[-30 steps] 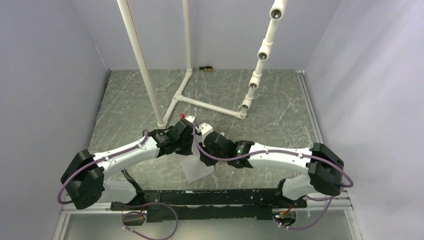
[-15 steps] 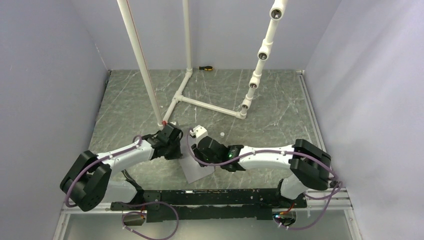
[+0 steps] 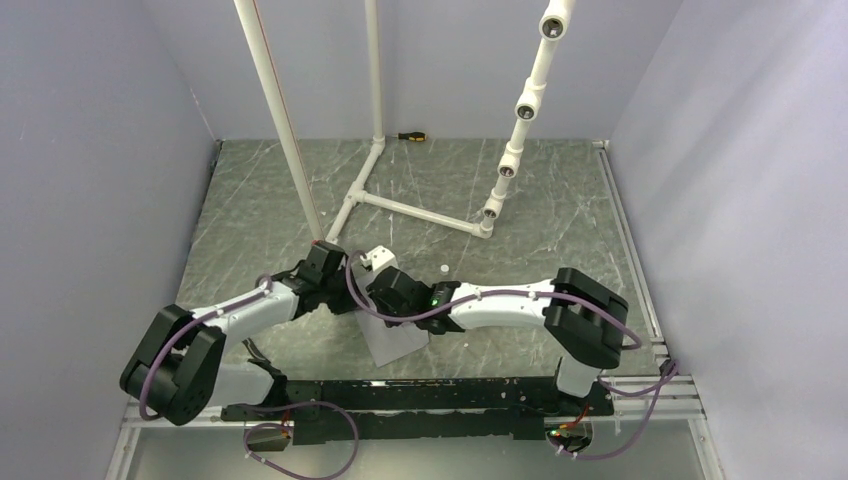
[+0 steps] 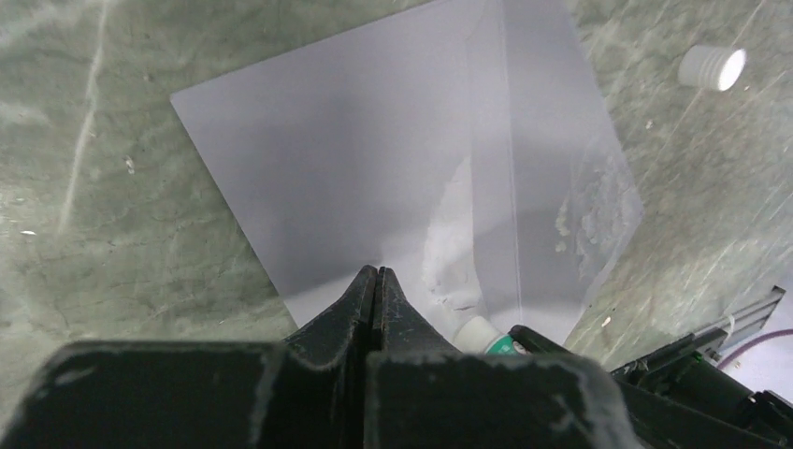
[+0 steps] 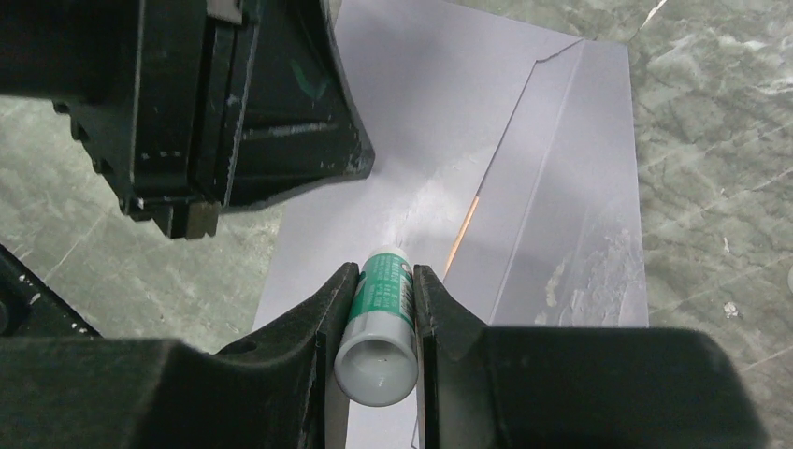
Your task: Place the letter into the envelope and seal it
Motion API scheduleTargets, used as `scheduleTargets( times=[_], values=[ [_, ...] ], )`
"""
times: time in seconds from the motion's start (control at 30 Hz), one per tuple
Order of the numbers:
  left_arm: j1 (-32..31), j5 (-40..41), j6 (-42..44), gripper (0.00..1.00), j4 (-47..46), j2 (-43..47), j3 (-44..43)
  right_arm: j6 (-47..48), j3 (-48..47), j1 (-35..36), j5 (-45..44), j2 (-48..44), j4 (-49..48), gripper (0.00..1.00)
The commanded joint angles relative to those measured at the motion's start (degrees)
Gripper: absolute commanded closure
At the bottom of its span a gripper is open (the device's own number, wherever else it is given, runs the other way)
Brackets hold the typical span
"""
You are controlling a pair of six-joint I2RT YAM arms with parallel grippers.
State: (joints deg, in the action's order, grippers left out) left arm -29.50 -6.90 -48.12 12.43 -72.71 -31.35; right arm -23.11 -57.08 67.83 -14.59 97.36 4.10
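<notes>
Sliver of letter (image 5: 463,234) at envelope (image 5: 421,94) seam, right wrist only

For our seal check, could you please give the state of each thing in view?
Pale grey paper envelope: flat on table, glue smears by flap fold.
Thin tan letter: inside, one edge showing.
Green-and-white glue stick: uncapped, held.
Small white cap: off, on table.
Left gripper: shut, tips on envelope.
Right gripper: shut on glue stick.
</notes>
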Motion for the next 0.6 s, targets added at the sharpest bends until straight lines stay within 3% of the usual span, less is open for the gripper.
scheduleTargets(
  times=[0.0, 0.57],
  values=[
    [1.2, -7.2, -4.3, 0.97, -7.4, -1.9, 3.3, 0.8, -3.3, 0.2, -1.0, 1.7, 1.5, 1.0],
    [5.1, -9.4, -5.7, 0.98, -6.8, -4.2, 5.6, 1.4, -7.4, -2.1, -2.4, 8.6, 3.8, 1.0]
  ],
)
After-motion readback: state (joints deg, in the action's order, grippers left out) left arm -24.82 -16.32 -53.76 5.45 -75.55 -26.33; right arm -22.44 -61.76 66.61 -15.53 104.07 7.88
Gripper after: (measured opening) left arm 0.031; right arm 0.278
